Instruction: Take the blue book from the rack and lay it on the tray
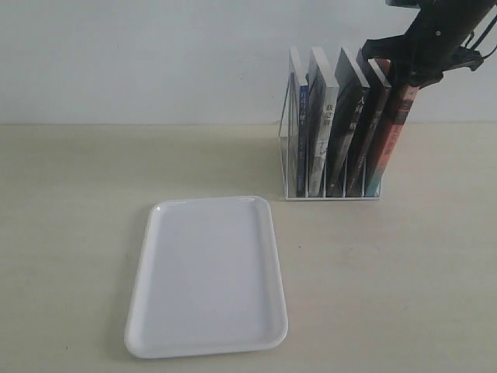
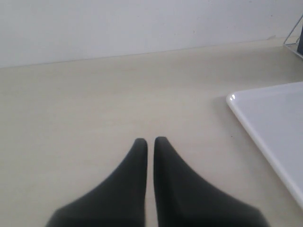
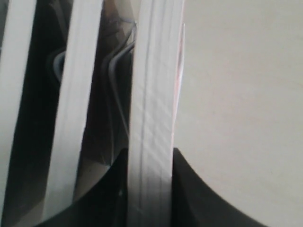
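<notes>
The white wire rack stands at the back right with several upright books. The blue book, showing its blue spine, fills the leftmost slot, untouched. My right gripper reaches down onto the top of the rightmost book, the red-orange-spined one. In the right wrist view, my right gripper has a finger pressed on each side of that book's white page edge. The white tray lies flat in front of the rack. My left gripper hovers shut over the bare table, left of the tray.
Black-spined books fill the middle slots, and their page edges run beside the gripped book. A corner of the rack shows in the left wrist view. A pale wall rises behind the beige table.
</notes>
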